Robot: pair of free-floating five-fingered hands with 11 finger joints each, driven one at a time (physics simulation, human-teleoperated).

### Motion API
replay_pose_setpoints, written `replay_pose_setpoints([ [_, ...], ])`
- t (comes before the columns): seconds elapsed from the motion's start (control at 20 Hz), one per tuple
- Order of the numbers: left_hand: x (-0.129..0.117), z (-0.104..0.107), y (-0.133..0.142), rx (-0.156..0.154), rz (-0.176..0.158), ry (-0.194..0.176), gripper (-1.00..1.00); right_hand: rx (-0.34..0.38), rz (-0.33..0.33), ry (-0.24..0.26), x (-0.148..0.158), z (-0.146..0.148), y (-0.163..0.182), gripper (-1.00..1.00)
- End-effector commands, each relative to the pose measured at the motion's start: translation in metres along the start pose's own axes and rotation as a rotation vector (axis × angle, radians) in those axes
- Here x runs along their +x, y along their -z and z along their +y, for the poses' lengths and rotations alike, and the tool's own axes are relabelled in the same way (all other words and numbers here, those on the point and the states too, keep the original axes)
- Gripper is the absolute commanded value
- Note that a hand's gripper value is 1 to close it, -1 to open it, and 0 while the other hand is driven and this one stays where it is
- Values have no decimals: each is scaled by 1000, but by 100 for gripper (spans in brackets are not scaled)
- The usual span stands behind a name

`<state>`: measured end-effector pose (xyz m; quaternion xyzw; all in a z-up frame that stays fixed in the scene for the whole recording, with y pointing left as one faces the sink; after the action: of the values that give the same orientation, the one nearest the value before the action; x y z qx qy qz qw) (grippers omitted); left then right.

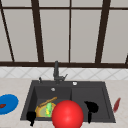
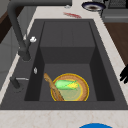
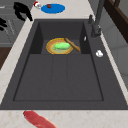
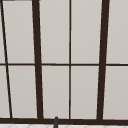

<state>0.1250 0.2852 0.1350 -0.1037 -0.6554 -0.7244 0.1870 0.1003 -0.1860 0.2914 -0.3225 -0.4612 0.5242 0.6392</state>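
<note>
1. The left hand (image 1: 31, 117) hangs at the front left corner of the sink (image 1: 105, 100), just beside the yellow bowl (image 1: 40, 111). It touches nothing; whether its fingers are straight or curled I cannot tell.
2. The right hand (image 1: 91, 107) hovers over the shallow right half of the sink, fingers pointing down, holding nothing. Its finger posture is likewise too dark to judge.
3. The yellow bowl sits on the floor of the deep left basin, low enough that the walls hem it in. A green and yellow corn cob (image 2: 66, 85) lies flat inside it, cradled by the rim.
4. A wooden spoon (image 2: 52, 87) leans across the bowl's edge, one end propped on the rim, the other toward the back wall.
5. A large red ball (image 1: 67, 115) shows in the front view at the sink's near edge, between the two hands and covering part of the bowl.
6. The faucet (image 1: 56, 71) stands at the back, under the window (image 4: 70, 62).
7. On the tabletop, a blue plate (image 1: 8, 103) lies left of the sink with a small dark red bit on it; a red piece of raw meat lies to the right, well apart from both hands.
</note>
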Motion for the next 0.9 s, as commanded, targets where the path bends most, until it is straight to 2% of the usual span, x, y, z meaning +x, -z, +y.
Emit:
replay_pose_setpoints([
  [0.0, 0, 0, 0, 0, 0, 0, 0, -81, -39, -20, 1, -7, 10, -100],
  [0.3, 0, 0, 0, 0, 0, 0, 0, -153, -77, -14, 1, -11, 27, -100],
  [0.35, 0, 0, 0, 0, 0, 0, 0, -163, -87, -21, 2, -12, 30, -100],
  [0.4, 0, 0, 0, 0, 0, 0, 0, -183, -82, -57, 6, -13, 27, -100],
  [0.45, 0, 0, 0, 0, 0, 0, 0, -223, -76, -70, 5, -17, 21, -100],
  [0.55, 0, 0, 0, 0, 0, 0, 0, -247, -59, -62, 9, -17, 21, -100],
  [0.7, 0, 0, 0, 0, 0, 1, 0, -216, -47, -13, 7, -16, 20, -100],
  [0.85, 0, 0, 0, 1, 0, 1, 0, -223, -54, -9, 8, -19, 21, -100],
])
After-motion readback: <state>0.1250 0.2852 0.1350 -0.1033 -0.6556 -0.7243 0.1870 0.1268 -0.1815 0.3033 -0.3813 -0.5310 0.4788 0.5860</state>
